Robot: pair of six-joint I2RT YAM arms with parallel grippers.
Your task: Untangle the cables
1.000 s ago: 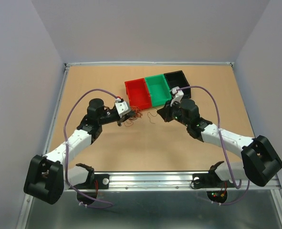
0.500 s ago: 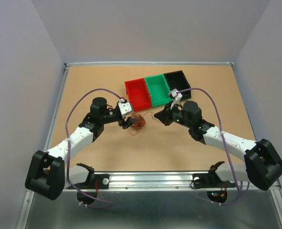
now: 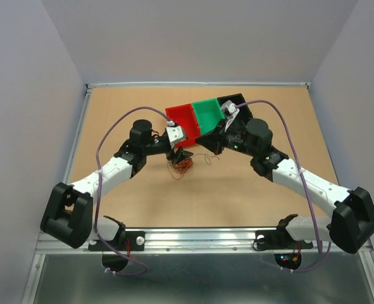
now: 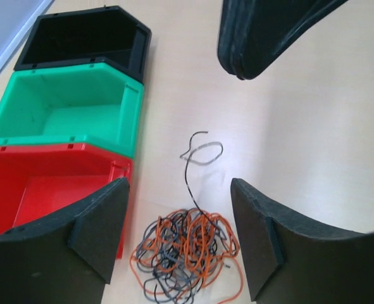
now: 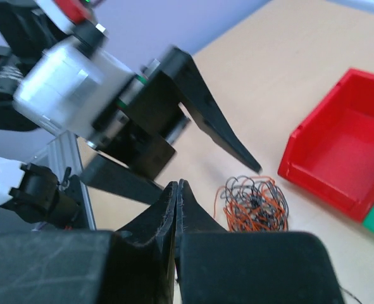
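Observation:
The cables (image 4: 187, 253) lie on the table as a small tangle of orange, black and grey wires; one black strand (image 4: 196, 164) trails away from it and ends in a loop. My left gripper (image 4: 180, 234) hangs open well above the tangle, not touching it. From above, the cables (image 3: 182, 166) sit under the left gripper (image 3: 181, 156). My right gripper (image 5: 176, 187) is shut with nothing visible between its fingers. It hovers right of the tangle (image 5: 253, 202), near the loose strand, in the top view as the right gripper (image 3: 209, 147).
A red bin (image 3: 183, 119), a green bin (image 3: 209, 114) and a black bin (image 3: 234, 102) stand in a row just behind both grippers, all empty. The red bin (image 4: 41, 190) is close beside the left finger. Purple arm cables arch over both arms.
My left gripper has opened and let the tangle drop onto the table, then shifted right over it. The right arm has swung up and back toward the bins, still shut.

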